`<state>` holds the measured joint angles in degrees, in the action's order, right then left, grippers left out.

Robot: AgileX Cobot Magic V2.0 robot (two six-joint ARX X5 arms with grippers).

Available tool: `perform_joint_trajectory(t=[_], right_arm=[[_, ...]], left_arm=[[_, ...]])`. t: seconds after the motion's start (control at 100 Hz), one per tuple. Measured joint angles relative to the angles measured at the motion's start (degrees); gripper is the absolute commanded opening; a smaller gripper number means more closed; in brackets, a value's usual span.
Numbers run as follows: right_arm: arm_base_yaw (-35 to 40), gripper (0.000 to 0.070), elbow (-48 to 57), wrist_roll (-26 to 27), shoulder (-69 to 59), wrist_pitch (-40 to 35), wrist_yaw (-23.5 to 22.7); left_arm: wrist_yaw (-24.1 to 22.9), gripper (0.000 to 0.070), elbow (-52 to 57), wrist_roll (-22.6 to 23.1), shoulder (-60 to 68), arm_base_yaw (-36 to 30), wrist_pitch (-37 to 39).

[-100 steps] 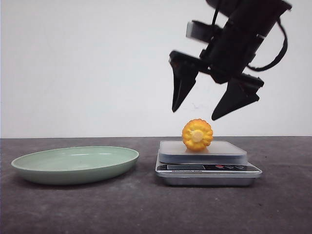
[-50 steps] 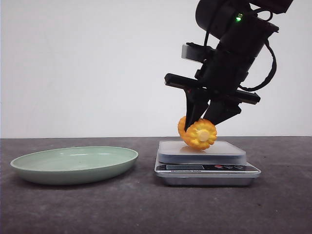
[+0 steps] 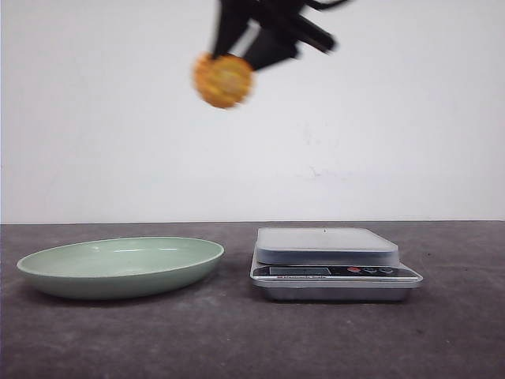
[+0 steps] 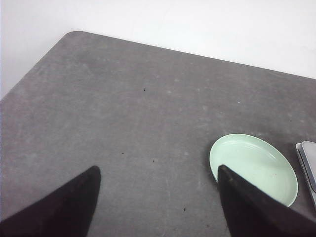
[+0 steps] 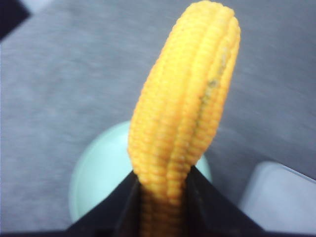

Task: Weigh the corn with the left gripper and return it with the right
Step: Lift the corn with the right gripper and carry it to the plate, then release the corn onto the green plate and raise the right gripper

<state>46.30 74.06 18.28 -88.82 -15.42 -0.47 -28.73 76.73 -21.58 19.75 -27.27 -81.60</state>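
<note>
My right gripper (image 3: 241, 55) is shut on the orange-yellow corn (image 3: 224, 80) and holds it high above the table, between the plate and the scale. In the right wrist view the corn (image 5: 185, 108) stands between the two black fingers (image 5: 212, 207), with the green plate (image 5: 96, 177) far below it. The silver scale (image 3: 335, 264) stands empty at the middle right. My left gripper (image 4: 158, 170) is open and empty, high over the dark table, and does not show in the front view.
The pale green plate (image 3: 118, 264) lies on the left of the dark grey table (image 3: 237, 339). It also shows in the left wrist view (image 4: 254, 165), with the scale's corner (image 4: 308, 158) beside it. A white wall stands behind.
My right gripper came down on the corn on the scale, shut on it, and has lifted it up and to the left. The scale's pan is now bare.
</note>
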Motion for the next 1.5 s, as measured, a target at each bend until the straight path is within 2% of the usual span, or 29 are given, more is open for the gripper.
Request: perform_joint_trajectory(t=[0.27,0.6,0.82,0.87,1.009,1.079,1.329,1.499], right_arm=[[6.6,0.0,7.3,2.5,-12.7,0.2,1.4],[6.5,0.0,7.6,7.2,-24.3,1.6,2.0],[6.5,0.0003,7.6,8.7,-27.1,1.6,2.0],[6.5,0.0052,7.6,8.8,-27.1,1.6,2.0],[6.5,0.0418,7.6,8.9,-27.1,2.4,2.0],[6.5,0.0526,7.6,9.0,-27.1,2.4,2.0],[6.3,0.0534,8.0,9.0,-27.0,2.6,1.9],[3.5,0.0534,8.7,6.2,-21.6,-2.8,1.6]], left_arm=[[0.0,0.0429,0.0,0.0,0.0,0.0,0.0],[0.0,0.0429,0.0,0.0,0.0,0.0,0.0],[0.0,0.0429,0.0,0.0,0.0,0.0,0.0],[0.0,0.0429,0.0,0.0,0.0,0.0,0.0],[0.0,0.0429,0.0,0.0,0.0,0.0,0.0],[0.0,0.0429,0.0,0.0,0.0,0.0,0.0],[0.0,0.0429,0.0,0.0,0.0,0.0,0.0],[0.0,0.0429,-0.2,0.0,0.0,0.0,0.0]])
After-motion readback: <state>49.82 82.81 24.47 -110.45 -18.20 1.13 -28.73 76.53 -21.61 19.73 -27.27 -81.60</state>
